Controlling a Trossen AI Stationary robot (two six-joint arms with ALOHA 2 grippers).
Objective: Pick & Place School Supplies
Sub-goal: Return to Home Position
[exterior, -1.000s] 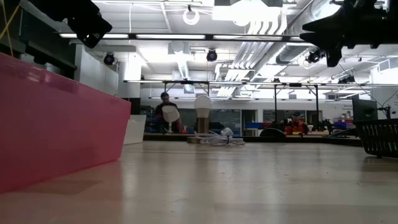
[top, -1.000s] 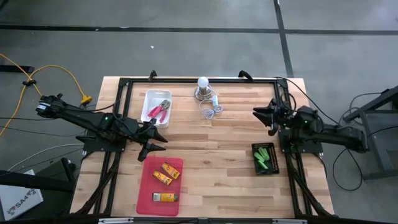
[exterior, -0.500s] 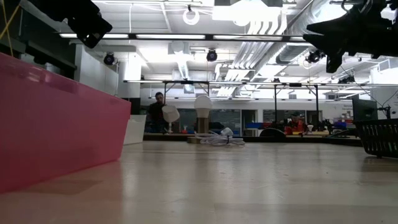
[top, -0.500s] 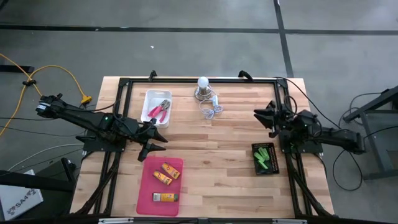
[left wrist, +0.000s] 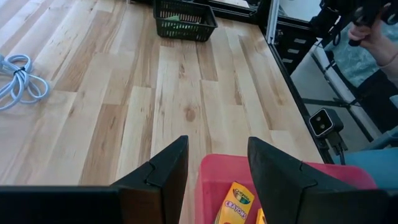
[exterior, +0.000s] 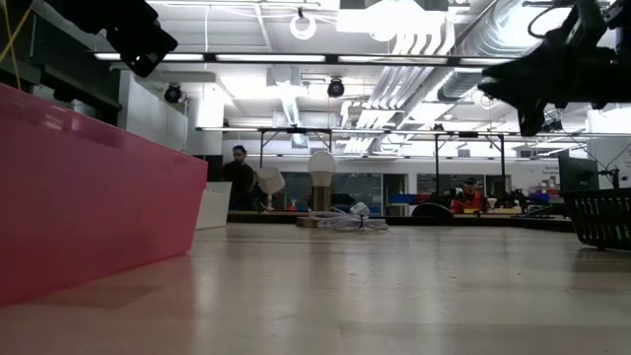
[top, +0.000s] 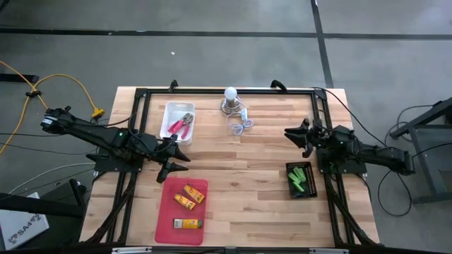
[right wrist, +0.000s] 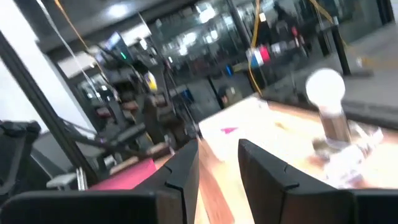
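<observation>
Three orange-yellow oblong boxes [top: 188, 204] lie in a pink tray [top: 168, 212]. Two boxes show in the left wrist view, one only in part. One pair of pink-handled pliers [top: 182, 125] lies in a white tray [top: 169, 113]. Several light-green sticks [top: 299, 179] lie in a dark basket [top: 311, 185]. My left gripper [top: 180, 158] [left wrist: 217, 167] hovers open above the pink tray's far edge, holding nothing. My right gripper [top: 294, 138] [right wrist: 219, 163] [exterior: 537, 79] hangs open in the air beyond the basket, fingers pointing toward the table's left.
A white bulb [top: 230, 94] on a stand, with a coiled cord [top: 240, 124], sits near the far edge. Bare wood stretches across the table's middle [top: 244, 176]. A black frame [top: 226, 90] borders the table. A person [exterior: 237, 176] stands in the room beyond.
My right gripper has shifted slightly toward the table's left and tipped; it sits a little lower in the low view. Its fingers stay open. My left arm has kept still. The person in the background has walked toward the left of the low view.
</observation>
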